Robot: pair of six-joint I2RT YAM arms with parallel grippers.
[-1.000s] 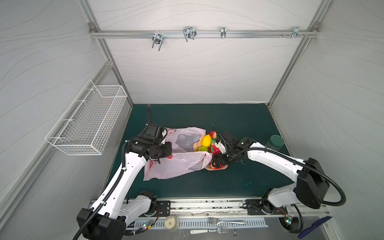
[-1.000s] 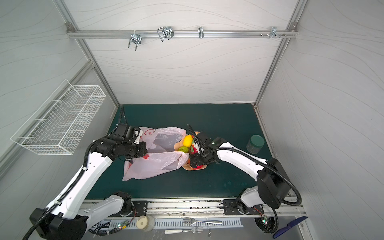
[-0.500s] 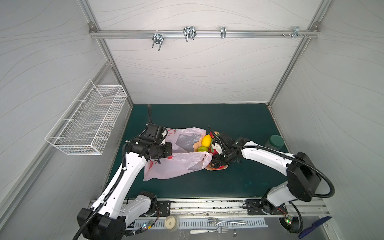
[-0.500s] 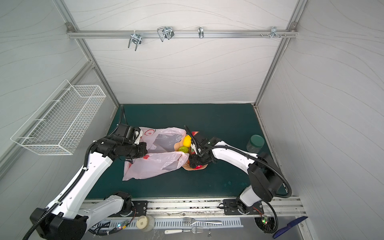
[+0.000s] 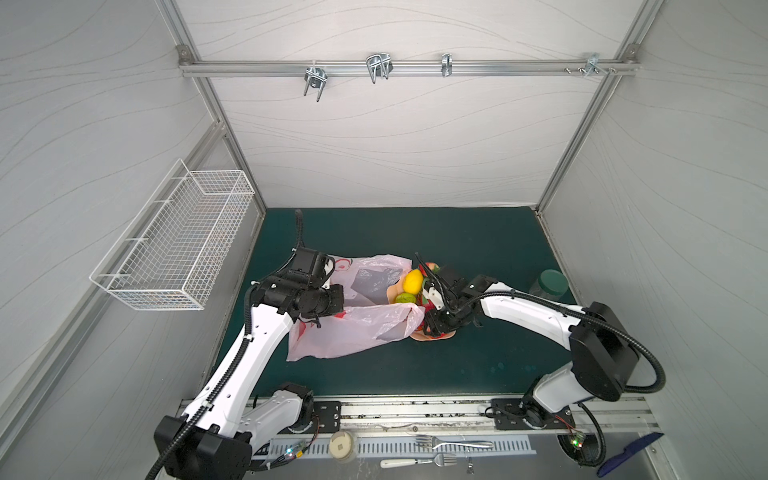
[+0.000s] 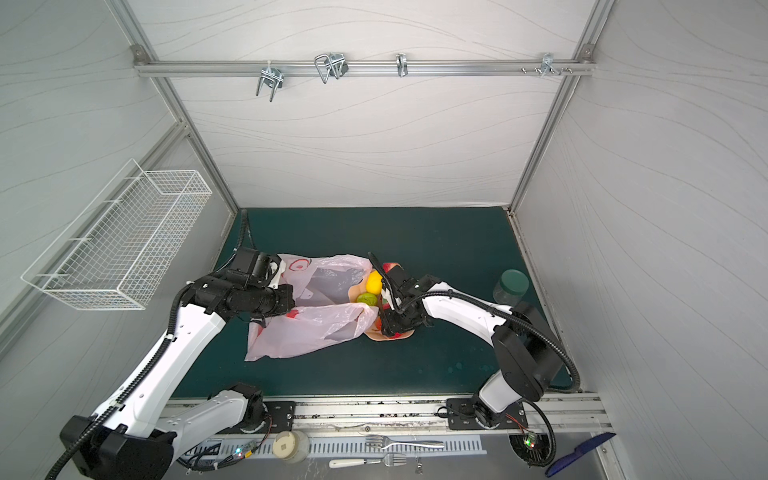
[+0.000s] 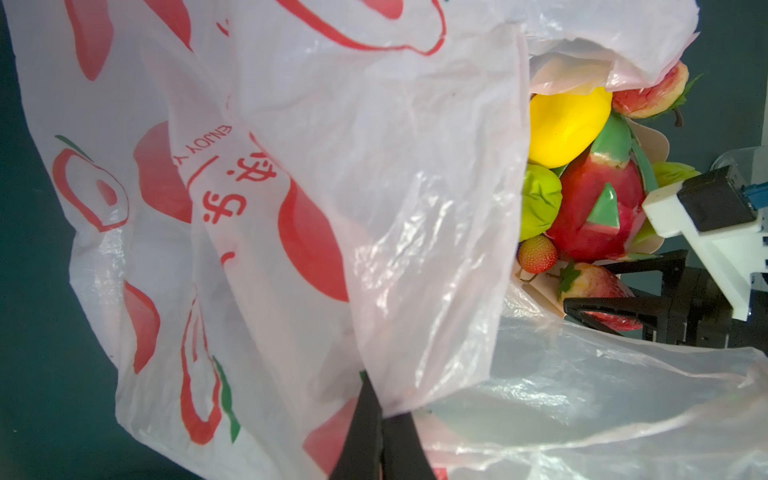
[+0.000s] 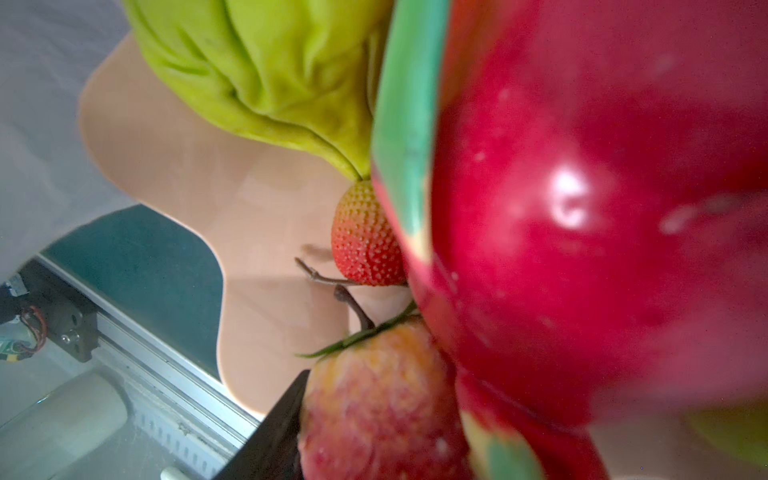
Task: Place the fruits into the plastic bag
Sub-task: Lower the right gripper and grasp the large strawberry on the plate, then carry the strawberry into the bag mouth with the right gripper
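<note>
The pale pink plastic bag (image 5: 353,328) (image 6: 307,328) lies on the green mat with its mouth toward the peach bowl (image 5: 432,336). My left gripper (image 7: 384,415) is shut on the edge of the bag's mouth (image 7: 332,166) and holds it up. In the bowl are a yellow lemon (image 5: 412,281) (image 7: 565,124), a wrinkled green fruit (image 7: 538,203) (image 8: 266,70), a red dragon fruit (image 7: 594,208) (image 8: 582,208) and a small strawberry (image 7: 537,254) (image 8: 361,237). My right gripper (image 5: 432,322) (image 7: 590,289) is shut on a large strawberry (image 8: 374,415) at the bowl's near rim. Only one finger (image 8: 274,428) shows in the right wrist view.
A clear jar with a green lid (image 5: 550,284) (image 6: 511,286) stands at the right edge of the mat. A white wire basket (image 5: 178,245) hangs on the left wall. Forks (image 5: 457,444) and a round white tub (image 5: 343,446) lie on the front rail.
The right gripper's jaws have narrowed around the large strawberry, and its arm has shifted slightly over the bowl. The left gripper and the bag have stayed still.
</note>
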